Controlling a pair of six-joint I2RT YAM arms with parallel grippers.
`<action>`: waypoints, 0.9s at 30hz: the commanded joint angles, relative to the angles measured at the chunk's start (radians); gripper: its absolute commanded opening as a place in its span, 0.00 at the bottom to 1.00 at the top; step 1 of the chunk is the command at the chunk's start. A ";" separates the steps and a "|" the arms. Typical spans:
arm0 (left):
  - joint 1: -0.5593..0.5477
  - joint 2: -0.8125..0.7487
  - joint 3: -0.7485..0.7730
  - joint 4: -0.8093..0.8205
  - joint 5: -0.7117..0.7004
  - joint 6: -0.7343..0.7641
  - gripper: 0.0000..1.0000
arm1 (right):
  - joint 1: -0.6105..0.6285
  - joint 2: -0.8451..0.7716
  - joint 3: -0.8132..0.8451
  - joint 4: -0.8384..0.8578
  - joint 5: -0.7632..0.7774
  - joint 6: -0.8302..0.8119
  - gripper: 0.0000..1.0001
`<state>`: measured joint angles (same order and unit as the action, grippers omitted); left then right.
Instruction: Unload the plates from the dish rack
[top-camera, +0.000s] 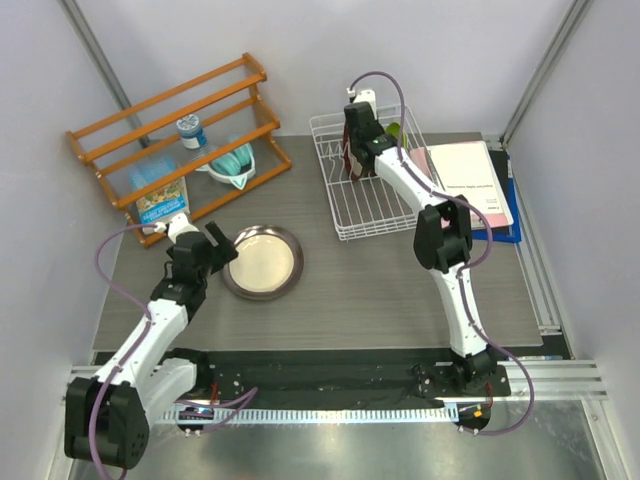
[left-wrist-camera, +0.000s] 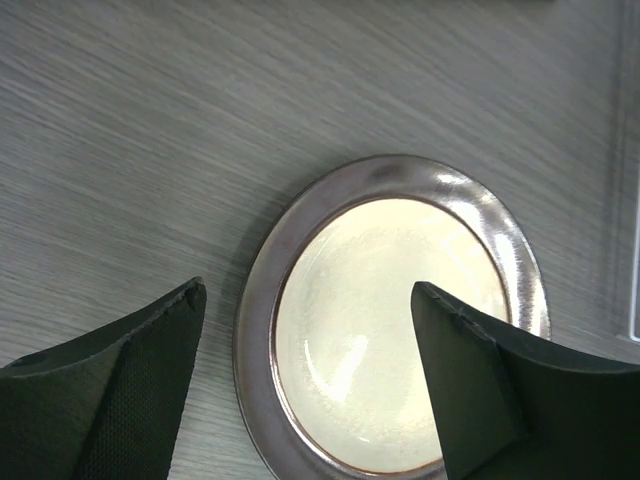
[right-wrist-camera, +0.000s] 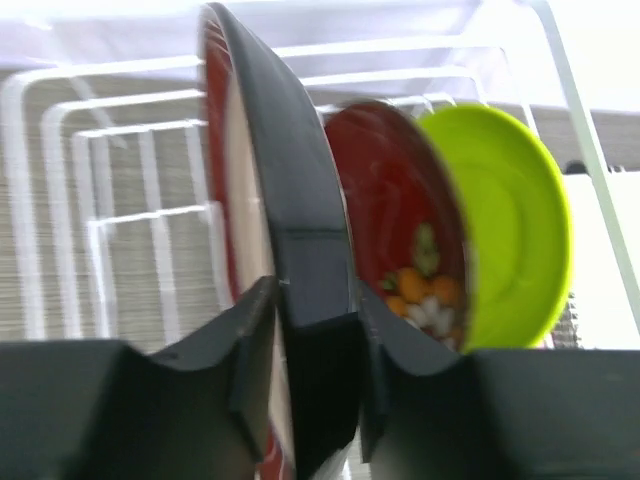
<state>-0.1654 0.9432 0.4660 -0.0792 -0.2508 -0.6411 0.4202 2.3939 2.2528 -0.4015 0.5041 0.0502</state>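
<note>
Grey wood-grain worktop (top-camera: 380, 300) between pale walls. Dish rack (top-camera: 372, 212), white wire, stands toward the far right corner; an orange wooden shelf (top-camera: 170, 110) occupies the far left corner. Beside the rack, at the right edge, lies a white booklet (top-camera: 465, 175) whose print is too small to read; no brand or label is legible anywhere. Dark-rimmed plate (top-camera: 262, 262) lies flat left of centre, already out of the rack, with the left gripper (left-wrist-camera: 308, 292) above it, jaws spread wide and empty. Three plates stand on edge in the rack: the red-rimmed plate (right-wrist-camera: 295, 170), the patterned red plate (right-wrist-camera: 400, 200) and the lime green plate (right-wrist-camera: 510, 220). Right gripper (right-wrist-camera: 315, 300) has its jaws closed across the rim of the red-rimmed plate. Plates appear glazed: probably stiff, brittle, slick and fairly heavy, so a firm pinch on the upper rim and a straight lift clear of the tines seems advisable.
</note>
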 joint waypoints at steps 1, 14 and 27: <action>-0.005 -0.075 0.039 -0.045 -0.033 0.031 0.85 | 0.008 0.001 0.051 -0.010 0.109 -0.085 0.33; -0.005 -0.057 0.057 -0.059 0.002 0.026 0.86 | 0.081 -0.025 0.010 0.110 0.375 -0.173 0.01; -0.005 -0.069 0.049 -0.053 0.008 0.020 0.86 | 0.106 -0.162 -0.087 0.211 0.381 -0.196 0.01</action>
<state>-0.1677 0.8898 0.4934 -0.1406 -0.2478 -0.6209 0.5266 2.3726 2.1628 -0.2497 0.7479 -0.0998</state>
